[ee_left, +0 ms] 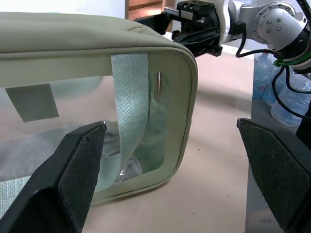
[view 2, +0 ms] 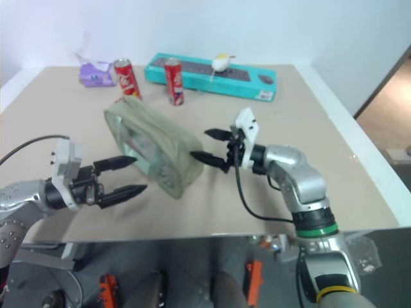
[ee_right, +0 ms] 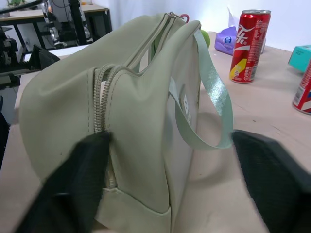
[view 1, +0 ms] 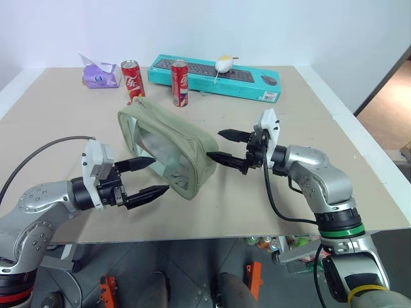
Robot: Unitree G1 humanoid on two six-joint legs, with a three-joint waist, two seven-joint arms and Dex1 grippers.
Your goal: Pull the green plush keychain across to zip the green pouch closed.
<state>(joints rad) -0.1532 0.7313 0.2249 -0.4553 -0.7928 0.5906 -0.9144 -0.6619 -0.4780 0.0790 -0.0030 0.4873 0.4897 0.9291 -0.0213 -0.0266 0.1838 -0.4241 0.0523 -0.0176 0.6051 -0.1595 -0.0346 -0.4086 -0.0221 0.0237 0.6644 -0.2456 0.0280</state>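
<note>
The green pouch [view 1: 168,146] lies on the table, its clear window facing my left arm. The green plush keychain [ee_right: 205,38] peeks out at the pouch's far end, next to a red can, mostly hidden behind the strap [ee_right: 214,92]. My right gripper [view 1: 215,144] is open at the pouch's near right end, and its lower fingertip is at the fabric. In the right wrist view that zippered end [ee_right: 99,104] sits between its fingers. My left gripper [view 1: 160,174] is open at the pouch's front corner [ee_left: 182,97], holding nothing.
Two red cans [view 1: 133,78] [view 1: 180,83] stand just behind the pouch. A teal keyboard box [view 1: 257,83] with a white object [view 1: 223,63] on it lies at the back. A purple packet [view 1: 99,74] sits at the back left. The table's front edge [view 1: 257,236] is near both arms.
</note>
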